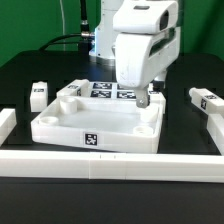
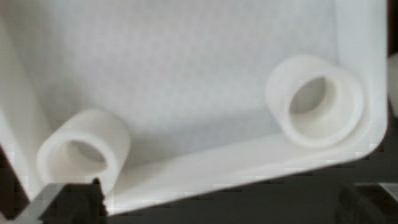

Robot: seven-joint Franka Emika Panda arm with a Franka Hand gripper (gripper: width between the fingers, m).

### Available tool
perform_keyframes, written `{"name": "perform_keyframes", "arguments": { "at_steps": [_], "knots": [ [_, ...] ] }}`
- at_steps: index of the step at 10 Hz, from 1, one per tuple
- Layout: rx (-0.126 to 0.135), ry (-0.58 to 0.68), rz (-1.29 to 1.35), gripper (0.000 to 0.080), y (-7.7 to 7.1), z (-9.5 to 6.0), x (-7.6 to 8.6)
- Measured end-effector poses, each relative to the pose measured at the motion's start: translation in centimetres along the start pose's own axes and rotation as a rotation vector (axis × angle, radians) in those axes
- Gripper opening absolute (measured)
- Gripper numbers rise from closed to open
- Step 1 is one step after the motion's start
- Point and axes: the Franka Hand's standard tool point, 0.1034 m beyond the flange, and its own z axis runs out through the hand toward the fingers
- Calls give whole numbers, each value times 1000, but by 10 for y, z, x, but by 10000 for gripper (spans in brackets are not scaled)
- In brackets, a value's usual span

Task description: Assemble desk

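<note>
The white tray-like tabletop (image 1: 95,122) lies in the middle of the table, rim up, with a tag on its front wall. My gripper (image 1: 143,101) hangs over its rear corner on the exterior view's right, fingertips close above the rim. In the wrist view the tabletop's inner floor (image 2: 178,90) fills the frame with two round corner sockets (image 2: 317,100) (image 2: 86,150). My gripper (image 2: 217,205) is open; its dark fingertips (image 2: 63,200) stand far apart with nothing between them. One small leg (image 1: 40,93) lies to the exterior view's left and another leg (image 1: 203,98) to the right.
The marker board (image 1: 110,91) lies just behind the tabletop. A long white border rail (image 1: 110,166) runs along the front, with side pieces on the exterior view's left (image 1: 8,122) and right (image 1: 214,132). The table is black.
</note>
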Motion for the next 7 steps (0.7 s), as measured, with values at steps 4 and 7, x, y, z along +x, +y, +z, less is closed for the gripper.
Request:
{"name": "perform_keyframes", "arguments": {
  "at_steps": [4, 7],
  "knots": [
    [2, 0, 2, 649, -3, 2, -5],
    [5, 0, -106, 649, -19, 16, -29]
  ]
}}
